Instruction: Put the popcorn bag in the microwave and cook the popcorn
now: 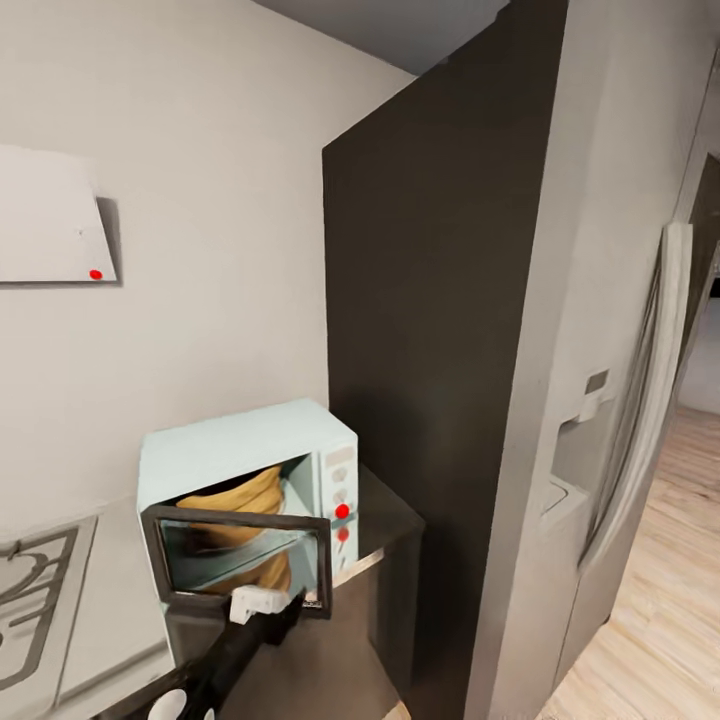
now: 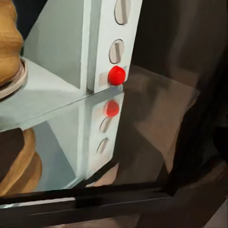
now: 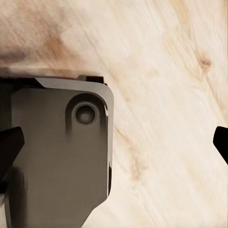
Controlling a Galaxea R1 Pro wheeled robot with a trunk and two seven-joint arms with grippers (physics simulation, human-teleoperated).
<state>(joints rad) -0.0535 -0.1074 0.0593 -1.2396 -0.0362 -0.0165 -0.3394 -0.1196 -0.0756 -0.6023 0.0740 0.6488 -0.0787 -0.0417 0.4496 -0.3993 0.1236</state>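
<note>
A slumped, wrinkled tan-orange popcorn bag [image 1: 240, 505] of ribbed cloth sits inside the microwave [image 1: 225, 450], a small pale blue-white box on the countertop [image 1: 385, 520]. The microwave's dark-framed glass door [image 1: 240, 562] hangs open, swung down toward the camera, and the bag shows both above it and through its pane. One round red light sits on the control panel beside pale round knobs.

The left arm, black with a white wrist block, reaches up from the lower edge of the head view. The left gripper [image 1: 268, 602] meets the door's bottom frame; whether its jaws are apart or together cannot be told. Its wrist camera looks past the door's black frame at the panel, the red light [image 2: 116, 75] and the bag [image 2: 10, 42].

The right gripper [image 3: 114, 142] points down at pale wood-grain floor [image 3: 161, 71], its two dark fingertips [image 3: 9, 145] spread wide with nothing between them, beside a grey robot base part [image 3: 61, 152].

A tall dark cabinet [image 1: 430, 330] stands right of the microwave, then a grey refrigerator [image 1: 600, 420]; a gas hob [image 1: 30, 590] lies left.
</note>
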